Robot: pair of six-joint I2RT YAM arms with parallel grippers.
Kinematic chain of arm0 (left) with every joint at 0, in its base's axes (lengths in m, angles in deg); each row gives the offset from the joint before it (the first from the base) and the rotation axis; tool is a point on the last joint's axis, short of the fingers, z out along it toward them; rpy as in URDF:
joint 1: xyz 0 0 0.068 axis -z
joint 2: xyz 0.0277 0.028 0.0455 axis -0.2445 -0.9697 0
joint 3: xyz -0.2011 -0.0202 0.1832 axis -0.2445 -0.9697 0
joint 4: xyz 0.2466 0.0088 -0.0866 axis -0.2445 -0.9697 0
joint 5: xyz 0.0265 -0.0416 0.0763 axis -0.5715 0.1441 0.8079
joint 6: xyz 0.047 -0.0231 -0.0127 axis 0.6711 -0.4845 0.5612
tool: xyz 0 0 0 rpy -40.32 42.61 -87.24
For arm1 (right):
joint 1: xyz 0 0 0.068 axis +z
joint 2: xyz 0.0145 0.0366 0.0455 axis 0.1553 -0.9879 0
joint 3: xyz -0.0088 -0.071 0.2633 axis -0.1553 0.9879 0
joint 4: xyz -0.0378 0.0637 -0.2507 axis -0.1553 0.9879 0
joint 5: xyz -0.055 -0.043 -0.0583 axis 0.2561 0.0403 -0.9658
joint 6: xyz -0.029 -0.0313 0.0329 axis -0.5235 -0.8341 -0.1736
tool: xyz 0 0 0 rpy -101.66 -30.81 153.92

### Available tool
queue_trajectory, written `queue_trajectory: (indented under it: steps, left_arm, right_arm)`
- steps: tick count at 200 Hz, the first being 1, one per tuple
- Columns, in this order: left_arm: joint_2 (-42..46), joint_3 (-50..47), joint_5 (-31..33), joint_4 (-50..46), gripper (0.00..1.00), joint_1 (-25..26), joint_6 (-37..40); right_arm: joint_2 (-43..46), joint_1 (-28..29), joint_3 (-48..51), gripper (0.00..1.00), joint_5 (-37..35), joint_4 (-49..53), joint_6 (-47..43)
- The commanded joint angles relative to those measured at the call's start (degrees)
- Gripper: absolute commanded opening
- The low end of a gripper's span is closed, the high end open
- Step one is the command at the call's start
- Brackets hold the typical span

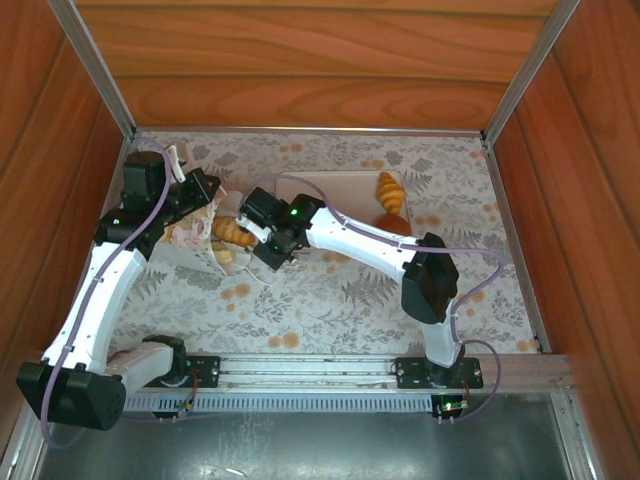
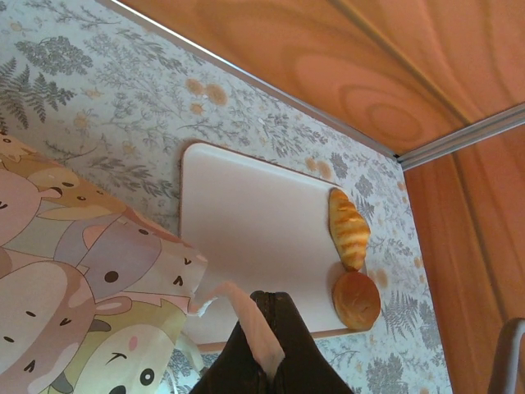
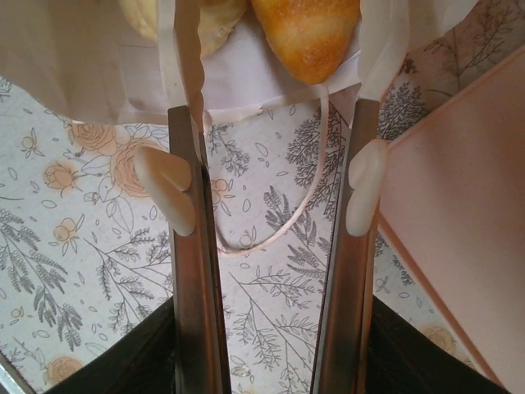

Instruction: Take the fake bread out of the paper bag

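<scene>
The paper bag (image 1: 200, 242), printed with cartoon animals, lay on its side at the left of the floral worktop (image 1: 330, 300). Its mouth faced the pale pink tray (image 1: 330, 195). The left hand (image 2: 267, 336) was clamped on the bag's rim, with a strip of paper pinched between its dark fingers. The right hand (image 3: 275, 123) sat at the bag's mouth with its fingers apart, gripping nothing. A golden croissant (image 3: 308, 33) lay just inside the opening, in line with the gap between those fingers, and a paler piece (image 3: 143, 12) lay beside it. A cord handle (image 3: 271, 222) trailed in a loop on the worktop between the fingers. At the far end of the tray a second croissant (image 2: 349, 228) lay just beside a brown round bun (image 2: 356, 300), both well apart from the bag.
</scene>
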Motion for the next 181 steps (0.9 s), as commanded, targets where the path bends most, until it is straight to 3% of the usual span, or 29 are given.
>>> queue_trajectory:
  steps: [1,79,134,181]
  left_arm:
    - [1.01,1.05,-0.72,0.87,0.00,-0.03,-0.06]
    - [1.35,0.74,-0.62,0.88,0.00,0.01,0.08]
    - [1.28,0.60,-0.65,0.89,0.00,0.01,-0.23]
    - [1.44,0.61,-0.47,0.88,0.00,0.01,-0.23]
  right_arm:
    - [-1.52,0.04,-2.81,0.52,-1.55,0.69,-1.36]
    - [-7.79,-0.70,-9.69,0.48,0.51,5.38,-0.14]
    - [-2.95,-0.71,-7.55,0.40,0.69,2.09,1.26]
    - [-0.60,-0.79,-4.70,0.39,1.69,0.68,3.05]
